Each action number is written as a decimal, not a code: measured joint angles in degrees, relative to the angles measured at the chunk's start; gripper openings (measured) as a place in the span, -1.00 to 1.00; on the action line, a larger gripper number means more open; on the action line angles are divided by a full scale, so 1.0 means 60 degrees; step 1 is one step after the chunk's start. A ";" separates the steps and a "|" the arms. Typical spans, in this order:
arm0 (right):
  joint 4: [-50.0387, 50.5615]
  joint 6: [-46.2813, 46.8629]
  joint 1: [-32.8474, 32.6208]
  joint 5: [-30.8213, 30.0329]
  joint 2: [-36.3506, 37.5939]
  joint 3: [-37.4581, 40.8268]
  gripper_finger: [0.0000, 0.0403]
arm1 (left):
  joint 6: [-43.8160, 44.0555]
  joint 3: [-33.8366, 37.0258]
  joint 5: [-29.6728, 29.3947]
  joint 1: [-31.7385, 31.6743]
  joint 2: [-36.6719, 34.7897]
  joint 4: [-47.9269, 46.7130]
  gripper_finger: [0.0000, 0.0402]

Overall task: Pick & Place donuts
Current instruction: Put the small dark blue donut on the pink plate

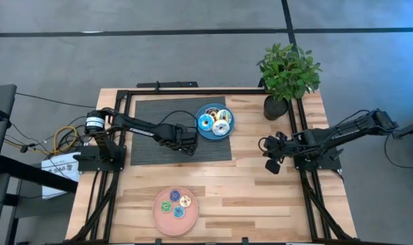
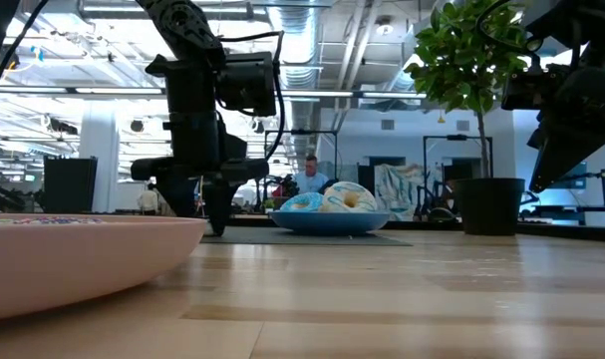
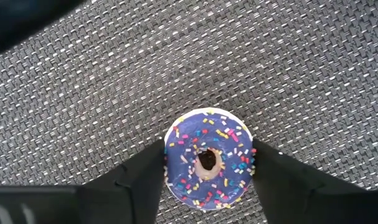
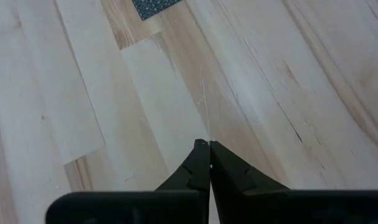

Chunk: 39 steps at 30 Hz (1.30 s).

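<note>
The left claw [image 3: 207,163] gripped a blue sprinkled donut [image 3: 208,157] over the grey mat [image 1: 152,116], beside the blue plate [image 1: 201,132]. The right claw [image 4: 208,149] hovered pinched together above the bare counter [image 1: 260,197].

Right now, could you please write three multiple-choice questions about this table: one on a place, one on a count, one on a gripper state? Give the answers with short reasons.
1. Where is the left gripper?
A. over the grey mat
B. over the pink plate
C. beside the plant

2. How many donuts lie on the pink plate?
A. one
B. four
C. seven

3. How do the right gripper's fingers stand?
A. wide open
B. shut on a donut
C. shut, holding nothing

Answers:
1 A: the high view shows it above the grey mat, near the blue plate.
2 B: the high view shows four small rings there.
3 C: in the right wrist view the fingertips meet over bare wood. The left gripper's fingers instead flank the purple sprinkled donut on the mat.
</note>
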<state>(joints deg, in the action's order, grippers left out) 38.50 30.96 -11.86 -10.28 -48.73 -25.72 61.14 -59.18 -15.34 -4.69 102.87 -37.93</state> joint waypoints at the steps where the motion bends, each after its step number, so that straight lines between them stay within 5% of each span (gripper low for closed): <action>1: 0.0000 0.0000 0.0001 0.0000 0.0000 0.0001 -1.00 | 0.0000 0.0000 0.0005 0.0000 0.0000 -0.0003 0.04; 23: -0.0066 0.0004 0.0000 -0.0033 0.0000 0.0001 -1.00 | 0.0175 0.0007 0.0166 0.0157 -0.0325 -0.0044 0.02; 39: -0.0499 0.0007 0.0004 -0.0040 0.0000 0.0001 -1.00 | 0.0006 0.0007 -0.1099 0.0936 -0.1961 0.0310 0.02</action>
<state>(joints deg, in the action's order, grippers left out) 35.51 31.00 -11.84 -10.52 -48.73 -25.71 61.18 -59.13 -21.93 0.93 91.10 -36.07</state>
